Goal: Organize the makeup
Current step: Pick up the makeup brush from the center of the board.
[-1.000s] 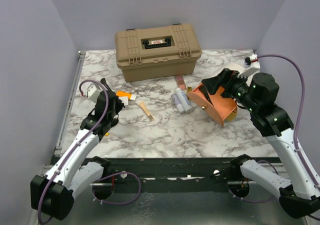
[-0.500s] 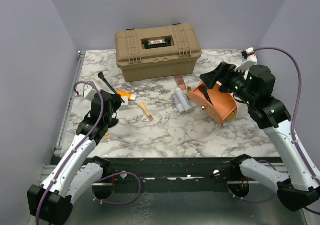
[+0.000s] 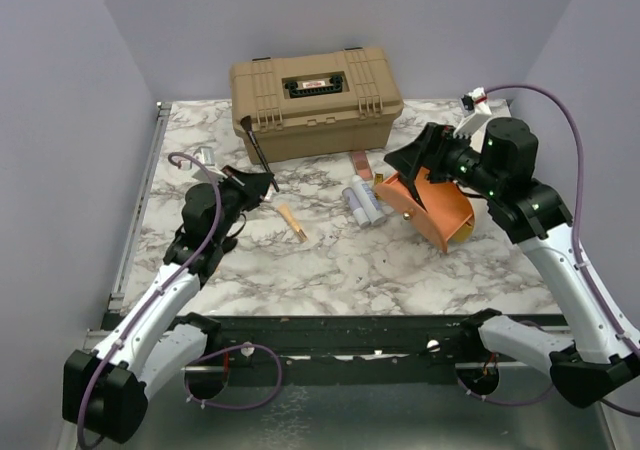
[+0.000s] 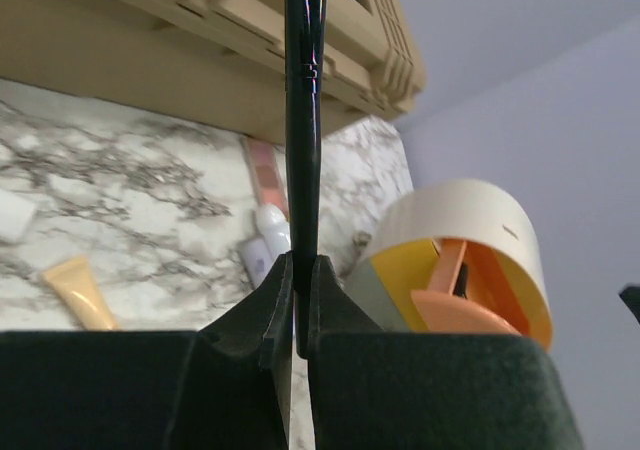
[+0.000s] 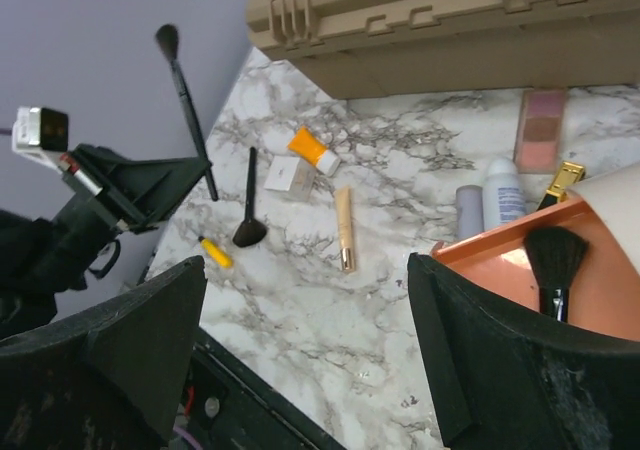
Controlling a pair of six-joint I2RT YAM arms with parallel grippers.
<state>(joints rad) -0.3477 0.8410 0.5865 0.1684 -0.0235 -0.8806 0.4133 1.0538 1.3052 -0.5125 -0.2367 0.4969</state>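
**Top view**
- Step in hand: a carry, by my reading. The left gripper (image 3: 262, 177) holds a black brush (image 3: 258, 153) clear of the marble table (image 3: 340, 260), bristles pointing toward the hard case (image 3: 315, 100).
- Left jaws: closed tight on the handle end of the brush.
- Right jaws: the right gripper (image 3: 412, 155) is spread wide and empty, and hangs at the upper rim of the pouch (image 3: 440, 215). I cannot tell whether it touches the rim.
- Next move: probably across to the pouch, which lies on its side with its mouth facing left. The long shaft would have to go in without striking the right fingers.
- Loose makeup: pale tubes (image 3: 362, 205) lie just beside the pouch, and a tan stick (image 3: 293, 222) lies mid-table.

**Left wrist view**
- Grip: the fingers pinch low on the handle, and the shaft runs straight up.
- Brush: slim, round and glossy black, with a ringed joint partway up.
- Pouch: a cream drum outside, with orange and yellow panels inside.
- Case: tan moulded plastic, ribbed, lid down.

**Right wrist view**
- Fingers: two matte dark wedges at the frame's sides, with a wide gap and nothing between them.
- On the marble: a second black brush (image 5: 249, 210) with a flared head, an orange tube (image 5: 310, 150) with a white cap, and a stubby yellow pencil (image 5: 215, 253). A pink palette (image 5: 542, 128) lies near the case.
- In the pouch: a fat brush (image 5: 555, 260) with dark bristles sits against the orange lining.
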